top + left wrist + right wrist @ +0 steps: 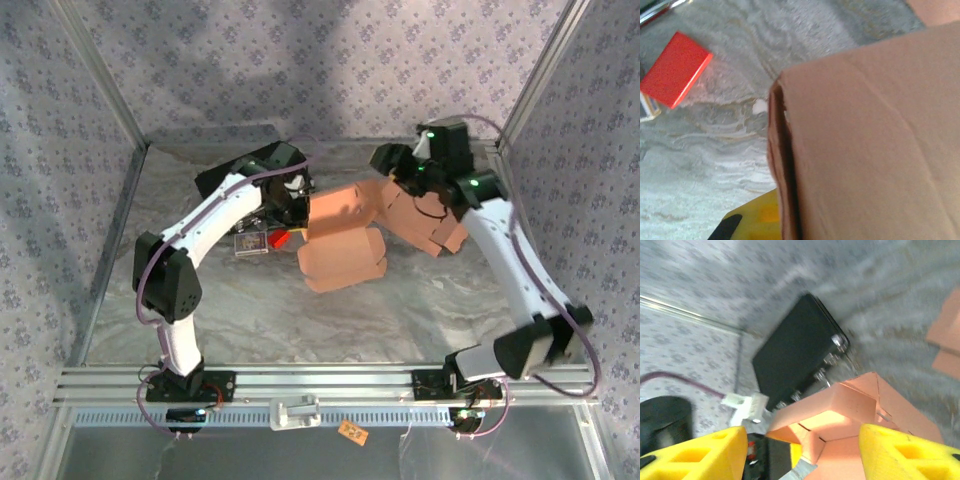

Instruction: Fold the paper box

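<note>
The paper box lies lower centre of the right wrist view, between the spread right fingers. The left fingers, pressed together, sit beside its edge.

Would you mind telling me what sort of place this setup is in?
Probably a lab robot cell: fabric-lined walls, an aluminium frame, and a left arm and right arm bolted to its rail.

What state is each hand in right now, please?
The left hand is closed, apparently pinching the paper box.
The right hand is open, poised above the paper box.
</note>
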Controlling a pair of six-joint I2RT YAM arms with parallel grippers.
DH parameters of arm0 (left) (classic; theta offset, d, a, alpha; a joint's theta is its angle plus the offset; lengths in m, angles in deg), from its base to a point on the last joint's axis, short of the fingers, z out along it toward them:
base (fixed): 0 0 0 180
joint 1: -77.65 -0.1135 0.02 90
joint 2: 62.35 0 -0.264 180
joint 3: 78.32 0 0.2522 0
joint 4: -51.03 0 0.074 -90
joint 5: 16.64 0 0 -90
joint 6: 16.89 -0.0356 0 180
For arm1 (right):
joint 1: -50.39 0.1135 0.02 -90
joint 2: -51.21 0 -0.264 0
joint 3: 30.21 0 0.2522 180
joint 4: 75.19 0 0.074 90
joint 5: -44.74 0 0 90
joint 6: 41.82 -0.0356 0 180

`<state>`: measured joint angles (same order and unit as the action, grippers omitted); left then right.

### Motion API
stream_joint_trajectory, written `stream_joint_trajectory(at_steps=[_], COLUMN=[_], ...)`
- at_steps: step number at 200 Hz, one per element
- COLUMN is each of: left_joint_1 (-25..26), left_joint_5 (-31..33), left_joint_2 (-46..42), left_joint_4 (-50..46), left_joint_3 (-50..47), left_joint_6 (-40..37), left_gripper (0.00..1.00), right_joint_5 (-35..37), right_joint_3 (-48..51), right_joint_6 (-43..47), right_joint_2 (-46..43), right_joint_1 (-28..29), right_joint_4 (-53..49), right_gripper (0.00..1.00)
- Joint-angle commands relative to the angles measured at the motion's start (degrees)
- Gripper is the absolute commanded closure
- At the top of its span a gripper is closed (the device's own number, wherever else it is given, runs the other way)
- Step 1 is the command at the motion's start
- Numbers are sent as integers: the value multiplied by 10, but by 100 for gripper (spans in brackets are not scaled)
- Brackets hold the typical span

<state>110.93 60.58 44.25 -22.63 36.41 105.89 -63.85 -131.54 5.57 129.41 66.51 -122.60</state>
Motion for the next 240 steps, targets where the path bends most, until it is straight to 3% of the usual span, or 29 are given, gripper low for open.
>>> stream_joint_trajectory(at_steps=[1, 33, 59, 79, 100, 154, 240], left_joint_1=[-23, -50, -58, -64, -66, -70, -73], left_joint_5=[-102, -170, -200, -220, -231, -250, -258], left_joint_2=[14, 50, 69, 71, 69, 64, 63], left_joint_4=[29, 21, 1, -3, -7, -4, -2], left_joint_3=[36, 74, 103, 104, 101, 81, 80], left_joint_6=[-71, -134, -177, -197, -212, -215, -208], left_gripper=[100, 100, 100, 100, 100, 100, 100], right_joint_5=[-53, -167, -190, -245, -243, -280, -276], right_joint_3=[49, 132, 125, 113, 90, 96, 121], right_joint_6=[49, 66, 210, 272, 317, 309, 308], right_joint_2=[-48, -75, -70, -51, -26, 10, 8], right_joint_1=[-63, -143, -142, -137, -131, -129, -100], right_joint_4=[65, 176, 138, 120, 72, 58, 67], right_gripper=[42, 45, 49, 49, 52, 61, 60])
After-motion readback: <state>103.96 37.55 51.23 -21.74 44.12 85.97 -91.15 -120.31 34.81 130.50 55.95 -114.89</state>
